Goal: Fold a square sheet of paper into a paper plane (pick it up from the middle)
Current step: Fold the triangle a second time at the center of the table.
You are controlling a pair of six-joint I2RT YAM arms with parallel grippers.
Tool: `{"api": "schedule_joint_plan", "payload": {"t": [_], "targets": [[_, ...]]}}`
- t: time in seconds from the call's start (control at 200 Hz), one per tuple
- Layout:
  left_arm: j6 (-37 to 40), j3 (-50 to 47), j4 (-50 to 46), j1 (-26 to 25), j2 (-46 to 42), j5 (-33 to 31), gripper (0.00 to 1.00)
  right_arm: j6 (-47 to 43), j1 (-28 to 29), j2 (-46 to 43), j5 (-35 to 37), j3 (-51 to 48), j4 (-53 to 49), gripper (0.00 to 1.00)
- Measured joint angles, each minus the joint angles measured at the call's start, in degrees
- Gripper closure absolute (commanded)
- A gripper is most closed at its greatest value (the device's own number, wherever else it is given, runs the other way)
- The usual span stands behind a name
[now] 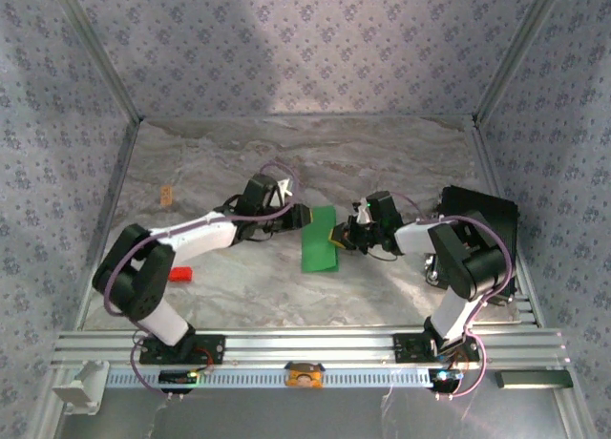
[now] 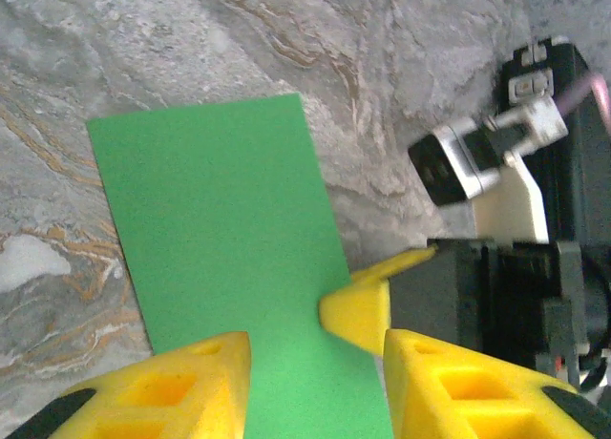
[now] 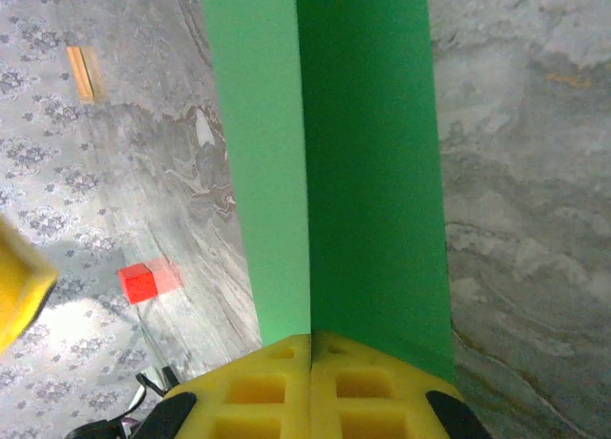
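- Left arm (image 1: 191,237) reaches low toward the middle, its gripper (image 2: 315,344) parted over the green paper (image 2: 220,229).
- Right arm (image 1: 420,237) stretches in opposite, its gripper (image 3: 310,344) clamped on the paper's edge.

head count, kind by kind

two robot arms, the left arm (image 1: 191,237) and the right arm (image 1: 458,253). each ends in one yellow-fingered claw, so two claws, the left claw (image 2: 315,355) and the right claw (image 3: 310,348), with two fingers apiece, four fingers in all. one square sheet of paper (image 1: 320,240), bright green, with one fold line along it. one small red block (image 1: 180,274). one little orange-brown strip (image 1: 166,195). one black box (image 1: 482,219). one marbled tabletop (image 1: 382,162), and three patterned walls (image 1: 286,38) around it.
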Motion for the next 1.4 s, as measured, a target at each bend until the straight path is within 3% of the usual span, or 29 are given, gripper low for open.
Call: {"api": "schedule_joint_plan", "payload": {"t": [0.11, 0.24, 0.47, 0.765, 1.034, 1.404], "targets": [[3.82, -2.86, 0.44, -2.73, -2.73, -2.49, 0.63, 0.17, 0.04, 0.70, -0.17, 0.52, -0.07, 0.85], [8.28, -3.52, -1.11, -5.92, -3.65, -5.49, 0.60, -0.52, 0.04, 0.72, -0.63, 1.70, -1.38, 0.91], [17.59, -3.37, -7.15, -17.03, -4.24, -16.50, 0.46, -1.40, -0.09, 0.70, -1.25, 3.15, -3.32, 0.93], [26.21, 4.33, -13.05, -27.63, 2.51, -32.00, 0.37, -1.64, -0.26, 0.70, -1.95, 3.37, -4.61, 0.93], [29.62, 8.50, -16.81, -29.53, 7.91, -39.82, 0.33, -1.70, -0.76, 0.70, -2.14, 3.65, -4.79, 0.93], [30.64, 10.38, -17.99, -32.89, 8.76, -40.98, 0.24, -1.70, -0.94, 0.72, -2.14, 3.69, -4.76, 0.93]]}}
